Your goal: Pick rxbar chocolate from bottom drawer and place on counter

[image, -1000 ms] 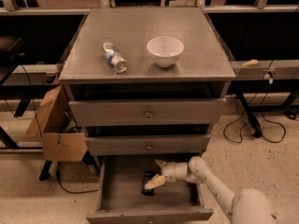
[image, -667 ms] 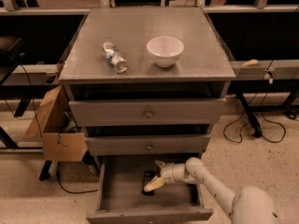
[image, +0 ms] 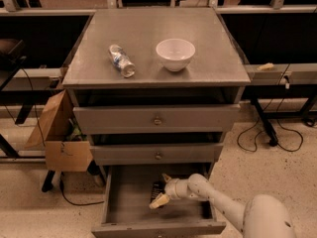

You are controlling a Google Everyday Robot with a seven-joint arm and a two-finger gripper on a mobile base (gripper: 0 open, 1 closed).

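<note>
One rxbar chocolate (image: 156, 188) in the open bottom drawer (image: 130, 202), between spread fingers (image: 159, 201) of the gripper (image: 160, 191)

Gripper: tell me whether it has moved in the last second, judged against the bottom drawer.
Yes. The gripper, inside the bottom drawer, has slid slightly left, away from the drawer's right wall, and toward its front.

claw (image: 161, 190) in bottom drawer (image: 128, 198) — seemingly over rxbar chocolate (image: 156, 188) | bowl (image: 175, 53) on counter (image: 163, 26)

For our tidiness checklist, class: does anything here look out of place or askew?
The silver can lies on its side on the counter, beside the upright bowl. The gripper is inside the open bottom drawer.
</note>
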